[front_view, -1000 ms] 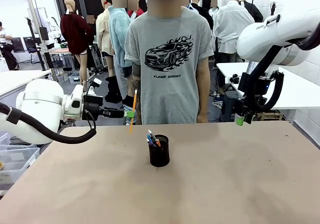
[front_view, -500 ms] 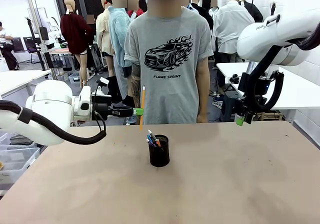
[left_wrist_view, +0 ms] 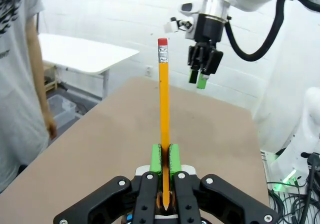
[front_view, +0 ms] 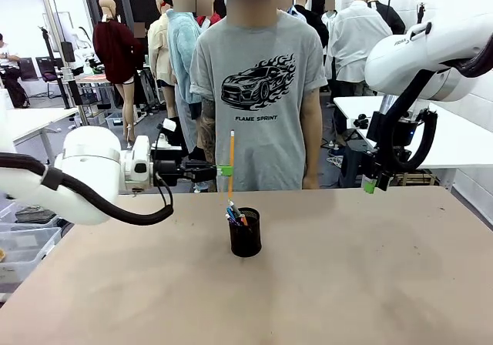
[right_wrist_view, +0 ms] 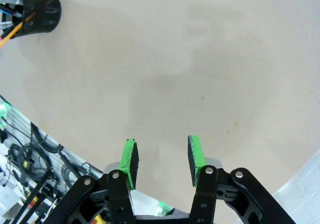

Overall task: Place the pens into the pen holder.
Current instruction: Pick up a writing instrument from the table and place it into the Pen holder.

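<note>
Left pincer (front_view: 224, 170) clamped on a yellow-orange pencil (front_view: 231, 162), held upright above the table (front_view: 347, 283), just up and left of the pen holder (front_view: 246, 233); pencil tip points down, near the holder's rim. Left wrist view: green pads (left_wrist_view: 156, 159) pinch the pencil (left_wrist_view: 163, 134) low on its shaft, red eraser end up. Pen holder stands upright mid-table, black mesh, with several pens (front_view: 235, 214) already inside, blue and orange among them, leaning left. Right pincer (front_view: 371, 182) hangs over the table's far right edge, well apart from the holder; right wrist view shows its pads (right_wrist_view: 132, 161) parted with nothing between them, holder (right_wrist_view: 39, 11) at the upper left corner. A person in a grey T-shirt (front_view: 258, 91) stands at the far side.
</note>
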### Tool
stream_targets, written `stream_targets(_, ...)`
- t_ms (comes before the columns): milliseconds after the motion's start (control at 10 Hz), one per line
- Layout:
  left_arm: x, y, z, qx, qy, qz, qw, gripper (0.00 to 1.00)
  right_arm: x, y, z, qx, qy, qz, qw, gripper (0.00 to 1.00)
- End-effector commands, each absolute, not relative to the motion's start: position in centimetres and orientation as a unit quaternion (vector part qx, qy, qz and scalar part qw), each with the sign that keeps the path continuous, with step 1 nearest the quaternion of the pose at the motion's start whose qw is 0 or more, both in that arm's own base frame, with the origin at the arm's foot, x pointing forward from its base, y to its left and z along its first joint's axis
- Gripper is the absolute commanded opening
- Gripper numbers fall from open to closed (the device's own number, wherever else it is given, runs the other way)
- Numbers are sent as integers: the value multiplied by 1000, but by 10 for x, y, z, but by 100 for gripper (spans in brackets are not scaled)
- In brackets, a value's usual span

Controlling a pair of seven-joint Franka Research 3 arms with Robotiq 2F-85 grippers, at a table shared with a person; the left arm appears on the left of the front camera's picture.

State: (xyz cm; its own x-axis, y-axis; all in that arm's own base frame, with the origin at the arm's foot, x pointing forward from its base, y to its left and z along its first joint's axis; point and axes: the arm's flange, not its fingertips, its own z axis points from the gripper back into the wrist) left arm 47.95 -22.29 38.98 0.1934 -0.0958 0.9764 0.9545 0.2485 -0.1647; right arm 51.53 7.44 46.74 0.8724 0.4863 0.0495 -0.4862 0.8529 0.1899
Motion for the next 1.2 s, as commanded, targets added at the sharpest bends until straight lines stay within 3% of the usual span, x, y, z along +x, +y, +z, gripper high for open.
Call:
stream_targets(0,500,-241,374,-472,-489,-422,600,0,515,74,468,110,-1,258,960,52)
stream_targets(500,517,-285,348,-481,-449,-448,605,0,515,74,468,110,-1,258,960,52)
stream_targets(1100,523,-279,330,-486,-444,-445,607,0,515,74,468,110,-1,258,960,52)
